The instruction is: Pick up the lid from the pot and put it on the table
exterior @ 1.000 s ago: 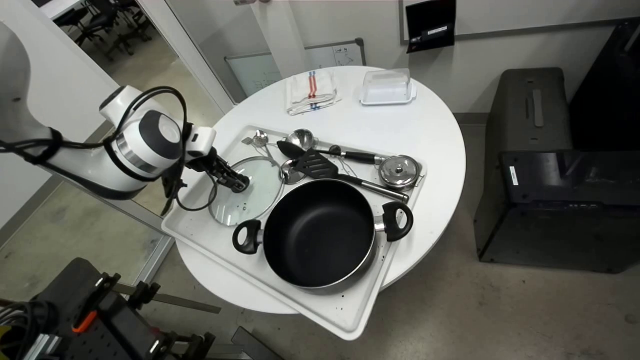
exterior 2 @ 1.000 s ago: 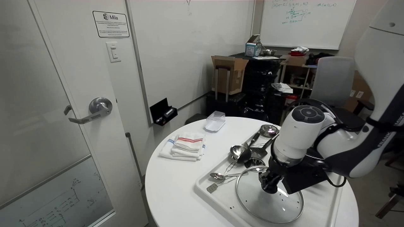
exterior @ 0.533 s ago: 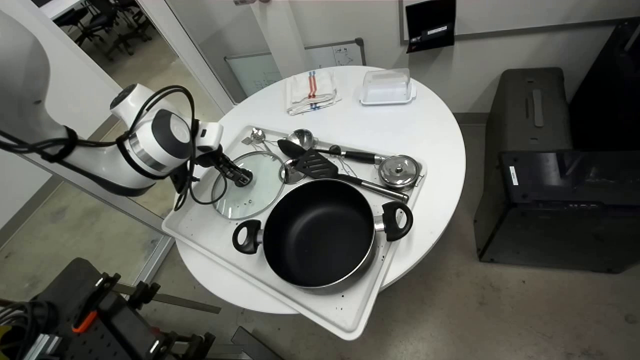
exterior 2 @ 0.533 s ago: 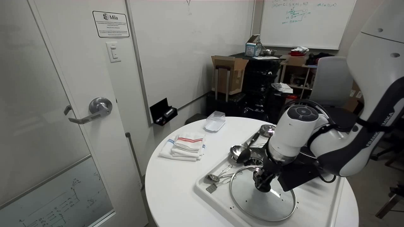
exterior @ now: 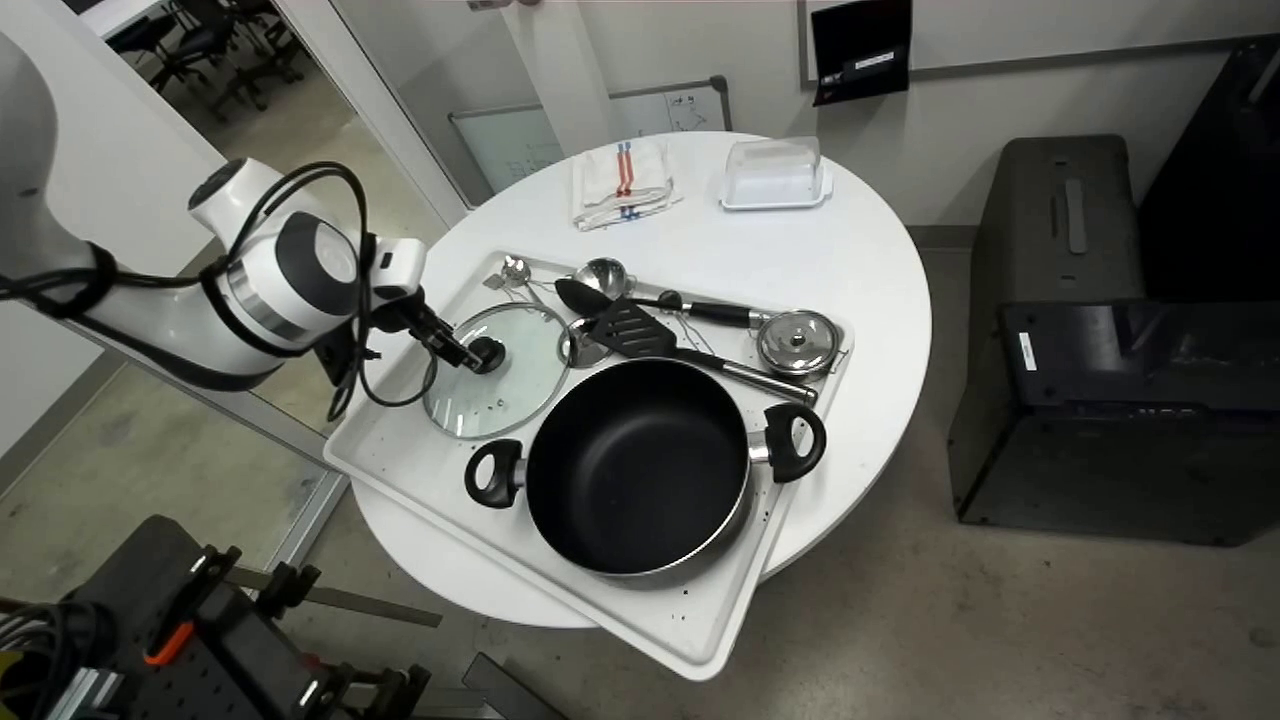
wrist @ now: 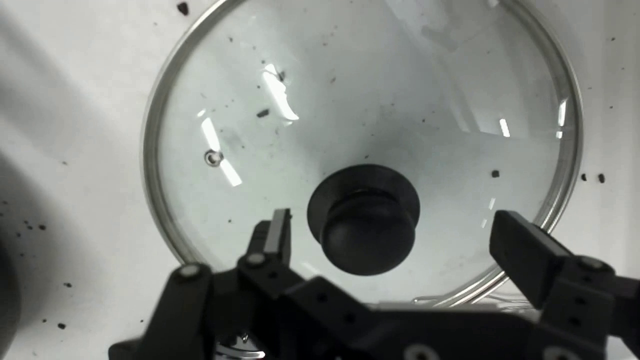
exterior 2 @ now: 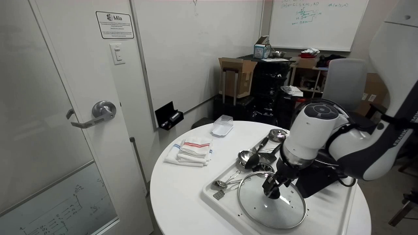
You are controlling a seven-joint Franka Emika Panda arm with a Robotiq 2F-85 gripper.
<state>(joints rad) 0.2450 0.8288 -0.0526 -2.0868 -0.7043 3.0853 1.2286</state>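
Tool (wrist: 392,222) spread wide, dark knob (wrist: 367,237) of the glass lid (exterior: 512,388) showing between its fingers (wrist: 520,250) in the wrist view; they stand at 9 and 3 o'clock of it, both apart from it, the 9 o'clock one nearer. Lid lies knob up on the tray (exterior: 690,635), at about 10 o'clock from the black pot (exterior: 640,465) in an exterior view, with a spatula (exterior: 652,342) at the pot's 12. Tray is on the white tabletop (exterior: 870,260), its corner past the edge near 6 o'clock; folded towels (exterior: 608,180) at 12, lidded dish (exterior: 775,178) at 1.
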